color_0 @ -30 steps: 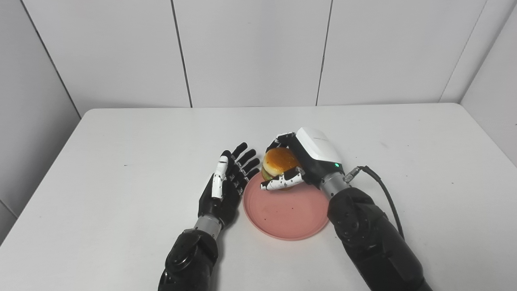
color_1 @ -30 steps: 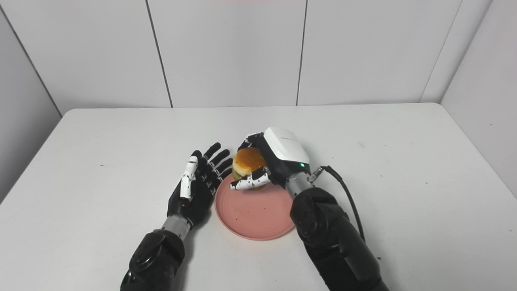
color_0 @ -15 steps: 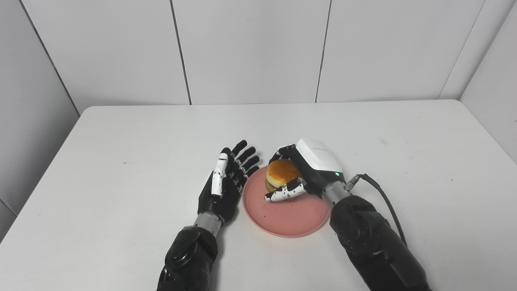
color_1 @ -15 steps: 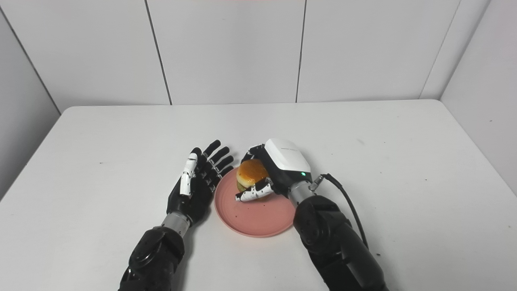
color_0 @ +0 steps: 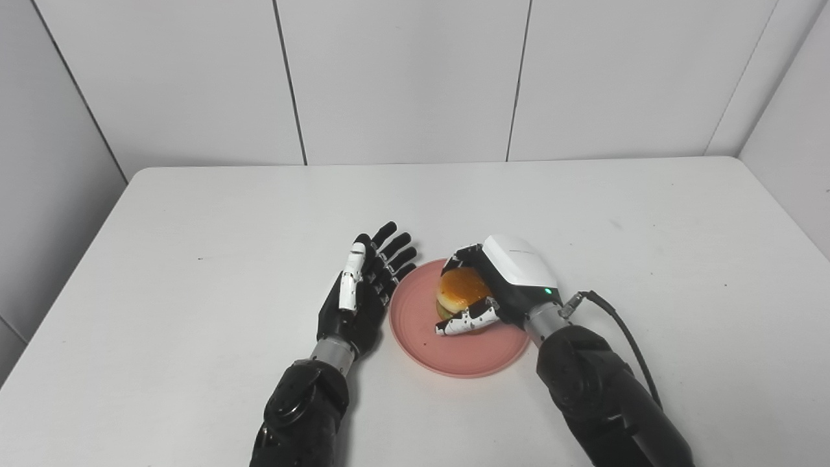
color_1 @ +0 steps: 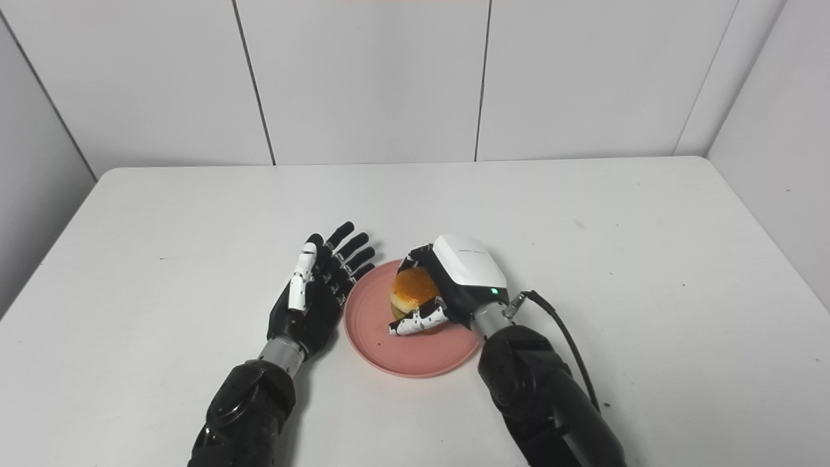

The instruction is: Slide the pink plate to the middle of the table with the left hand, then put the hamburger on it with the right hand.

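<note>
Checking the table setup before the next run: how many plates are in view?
1. A single pink plate lies on the table between the open left hand and the right hand, which holds the hamburger over it.

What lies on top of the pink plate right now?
The hamburger sits over the pink plate, gripped by the right hand. Its underside is hidden, so contact is unclear.

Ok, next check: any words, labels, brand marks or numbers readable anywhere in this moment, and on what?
Faint grey mark on the white shell on the back of the right hand: too small and blurred to read.
Round pink plastic plate, toy hamburger, black left hand, white table: no text visible.
</note>
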Motion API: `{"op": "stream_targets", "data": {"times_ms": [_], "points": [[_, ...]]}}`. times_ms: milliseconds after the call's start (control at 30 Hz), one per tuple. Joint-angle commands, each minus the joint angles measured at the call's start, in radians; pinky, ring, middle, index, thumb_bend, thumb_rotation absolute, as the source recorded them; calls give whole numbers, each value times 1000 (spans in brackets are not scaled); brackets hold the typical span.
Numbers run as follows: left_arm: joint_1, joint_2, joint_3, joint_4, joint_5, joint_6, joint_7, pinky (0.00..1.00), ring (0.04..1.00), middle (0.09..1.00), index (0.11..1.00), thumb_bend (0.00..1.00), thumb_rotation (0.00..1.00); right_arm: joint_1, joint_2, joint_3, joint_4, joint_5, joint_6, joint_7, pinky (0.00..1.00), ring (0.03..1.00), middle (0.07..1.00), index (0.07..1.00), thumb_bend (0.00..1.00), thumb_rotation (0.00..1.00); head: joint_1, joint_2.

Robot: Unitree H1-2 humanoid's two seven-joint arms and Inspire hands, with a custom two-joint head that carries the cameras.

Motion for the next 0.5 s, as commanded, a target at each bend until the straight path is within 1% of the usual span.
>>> {"op": "stream_targets", "data": {"times_ms": [0, 67, 133, 300, 400, 433, 467], "points": [[20, 8, 1, 17, 10, 40, 14, 883, 877, 877, 877, 376, 1000, -23, -4, -5, -13, -13, -53, -35, 270, 358, 445, 489, 505, 134, 0, 1], [20, 7, 2, 16, 8, 42, 14, 885, 879, 879, 879, 376, 1000, -19, -6, -2, -8, -20, -60, -39, 271, 359, 445, 489, 505, 134, -3, 2], [19, 5, 4, 16, 5, 45, 16, 881, 875, 877, 878, 373, 1000, -17, -7, 1, -6, -23, -65, -38, 302, 391, 476, 490, 506, 138, -4, 2], [18, 6, 4, 21, 6, 43, 15, 878, 874, 875, 874, 372, 1000, -12, -4, 3, -7, -23, -69, -40, 300, 390, 489, 491, 509, 155, -4, 0], [17, 7, 3, 20, 5, 43, 13, 870, 872, 875, 873, 372, 1000, -12, -9, 13, -15, -44, -64, -34, 342, 448, 548, 494, 510, 160, -4, 1], [17, 7, 3, 20, 6, 43, 13, 871, 872, 874, 871, 372, 1000, -13, -11, 17, -19, -50, -61, -29, 356, 477, 588, 611, 592, 281, -4, 1], [17, 8, 2, 21, 7, 42, 13, 872, 872, 873, 870, 371, 1000, -12, -12, 19, -23, -56, -60, -27, 363, 492, 610, 660, 624, 332, -6, 1]]}}
